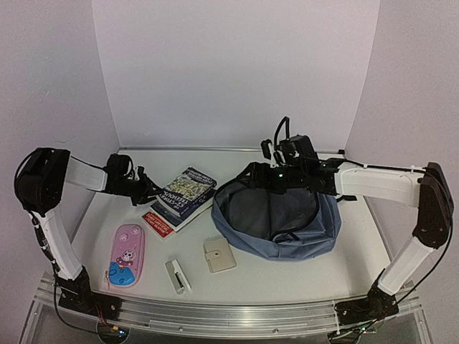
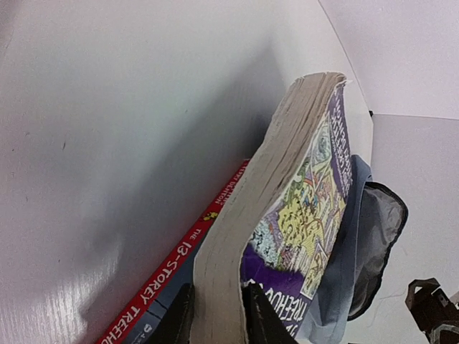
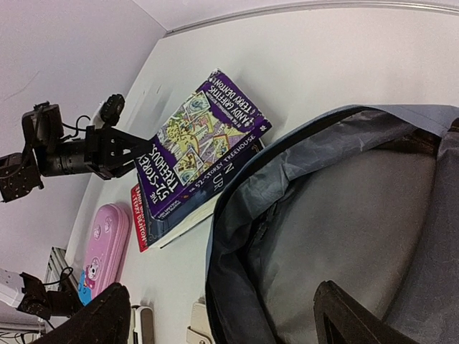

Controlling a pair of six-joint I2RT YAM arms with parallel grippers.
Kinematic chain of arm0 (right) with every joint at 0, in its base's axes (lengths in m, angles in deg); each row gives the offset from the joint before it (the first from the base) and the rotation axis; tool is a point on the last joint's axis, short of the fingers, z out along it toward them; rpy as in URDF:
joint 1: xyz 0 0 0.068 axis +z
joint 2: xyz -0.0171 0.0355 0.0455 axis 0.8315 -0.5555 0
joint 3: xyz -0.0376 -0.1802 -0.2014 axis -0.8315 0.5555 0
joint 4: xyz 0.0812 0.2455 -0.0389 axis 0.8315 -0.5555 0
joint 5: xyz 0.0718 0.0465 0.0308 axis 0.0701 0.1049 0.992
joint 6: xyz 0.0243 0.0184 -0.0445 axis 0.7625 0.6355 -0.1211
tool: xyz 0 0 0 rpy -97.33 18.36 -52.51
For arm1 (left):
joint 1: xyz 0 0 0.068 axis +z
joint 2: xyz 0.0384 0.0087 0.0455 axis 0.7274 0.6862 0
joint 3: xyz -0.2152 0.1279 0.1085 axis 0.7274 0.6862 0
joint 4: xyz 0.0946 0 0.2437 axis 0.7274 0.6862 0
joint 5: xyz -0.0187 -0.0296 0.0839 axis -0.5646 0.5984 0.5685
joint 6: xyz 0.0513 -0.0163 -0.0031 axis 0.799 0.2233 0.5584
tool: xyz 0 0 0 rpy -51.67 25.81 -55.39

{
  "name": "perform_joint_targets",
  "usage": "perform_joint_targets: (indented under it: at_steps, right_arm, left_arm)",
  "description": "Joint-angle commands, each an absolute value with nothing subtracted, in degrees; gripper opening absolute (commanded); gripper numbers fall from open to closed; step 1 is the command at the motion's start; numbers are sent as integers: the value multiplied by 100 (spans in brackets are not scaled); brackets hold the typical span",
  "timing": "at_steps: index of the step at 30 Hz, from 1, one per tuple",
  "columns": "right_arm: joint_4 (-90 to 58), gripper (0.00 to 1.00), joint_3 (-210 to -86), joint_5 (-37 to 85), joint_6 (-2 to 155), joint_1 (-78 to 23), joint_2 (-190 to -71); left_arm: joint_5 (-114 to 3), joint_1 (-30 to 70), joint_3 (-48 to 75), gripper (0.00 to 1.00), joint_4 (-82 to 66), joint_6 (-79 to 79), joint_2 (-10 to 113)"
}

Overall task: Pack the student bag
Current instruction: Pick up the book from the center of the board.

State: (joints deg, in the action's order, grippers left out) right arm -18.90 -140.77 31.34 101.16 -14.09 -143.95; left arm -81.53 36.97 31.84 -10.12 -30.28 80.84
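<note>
The student bag [image 1: 276, 218] lies open at centre right, its grey lining [image 3: 358, 215] showing. My right gripper [image 1: 267, 175] hangs over the bag's far rim, and its open fingers [image 3: 93, 319] straddle the bag's mouth with nothing between them. Left of the bag, a thick purple book [image 1: 186, 190] tops a small stack with a red book [image 1: 158, 222] at the bottom. My left gripper [image 1: 147, 193] is at the stack's left side. In the left wrist view, its black fingertips [image 2: 262, 319] press both faces of the purple book [image 2: 301, 201] at the page edge.
A pink pencil case [image 1: 127, 254] lies at the front left. A small white stapler-like item [image 1: 178, 276] and a beige wallet-like case [image 1: 219, 254] sit near the front edge. White walls close in the back and both sides.
</note>
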Motion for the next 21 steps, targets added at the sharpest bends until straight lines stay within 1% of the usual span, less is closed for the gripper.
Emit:
perform_joint_targets:
  at_steps: [1, 3, 4, 9, 17, 21]
  right_arm:
    - [-1746, 88, -14052, 3012, 10147, -1386, -14017]
    - [-1758, 88, -14048, 2981, 10152, -1381, -13965]
    - [-1761, 88, -14046, 2964, 10151, -1388, -13936]
    - [-1774, 88, -14050, 2982, 10108, -1386, -13840]
    - [-1222, 98, -14028, 3808, 9851, -1389, -13922]
    - [-1014, 98, -14130, 4178, 9879, -1387, -14099]
  left_arm:
    - [-8108, 3696, 2980, 12, -1084, -2988, 7912]
    - [-8040, 3699, 2952, 3, -985, -2978, 7730]
    - [-8005, 3694, 2926, 1, -925, -2964, 7613]
    - [-8141, 3695, 2971, 0, -758, -2878, 6931]
    - [-8143, 3695, 2757, 0, 470, -2529, 5488]
    - [-8527, 3687, 2639, 0, 919, -2489, 4910]
